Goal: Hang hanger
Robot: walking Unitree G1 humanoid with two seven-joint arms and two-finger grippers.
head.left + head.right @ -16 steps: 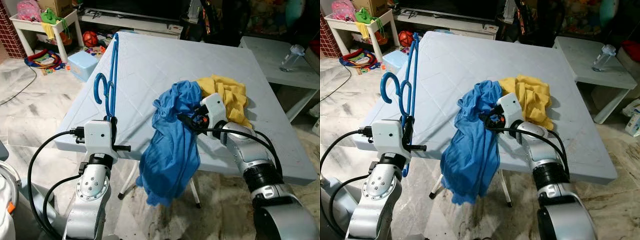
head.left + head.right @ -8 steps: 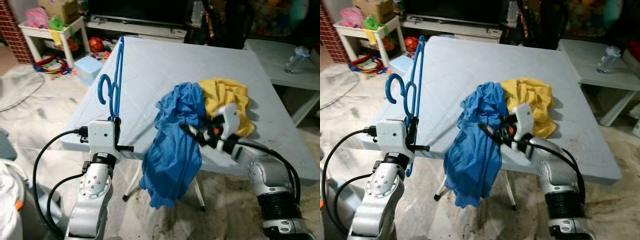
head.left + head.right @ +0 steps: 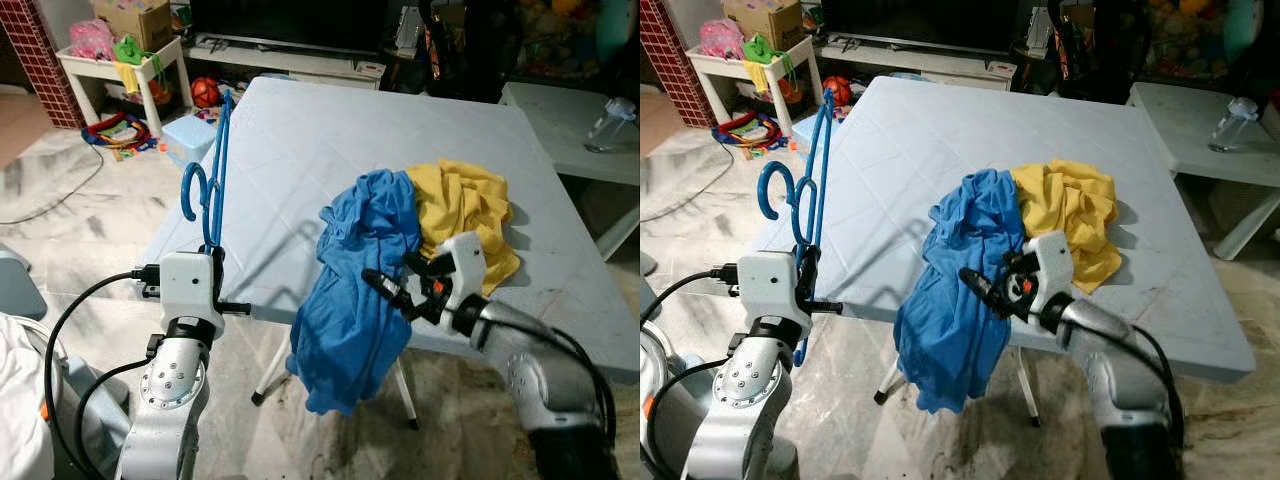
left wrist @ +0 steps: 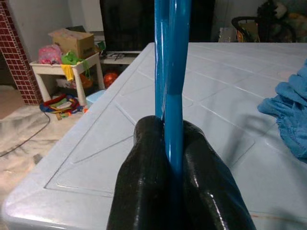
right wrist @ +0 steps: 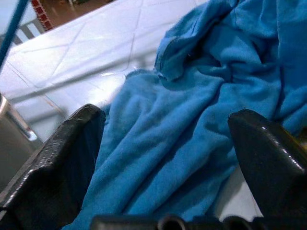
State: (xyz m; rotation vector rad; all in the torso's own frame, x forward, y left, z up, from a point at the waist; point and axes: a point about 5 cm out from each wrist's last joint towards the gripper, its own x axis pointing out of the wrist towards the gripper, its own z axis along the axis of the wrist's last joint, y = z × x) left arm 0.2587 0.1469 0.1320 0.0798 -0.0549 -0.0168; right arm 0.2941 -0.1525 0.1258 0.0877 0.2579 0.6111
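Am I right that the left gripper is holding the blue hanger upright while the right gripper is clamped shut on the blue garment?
Not quite. The left gripper does hold the blue hanger upright, but the right gripper is open; its fingers stand wide apart before the blue garment, as the right wrist view shows.

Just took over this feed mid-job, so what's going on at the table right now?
The left end effector is shut on a blue hanger, holding it upright beside the near left corner of the pale blue table. The right end effector is open, its fingers spread in front of a blue garment that drapes over the table's front edge. A yellow garment lies crumpled beside it on the tabletop. Nothing is on the hanger yet.
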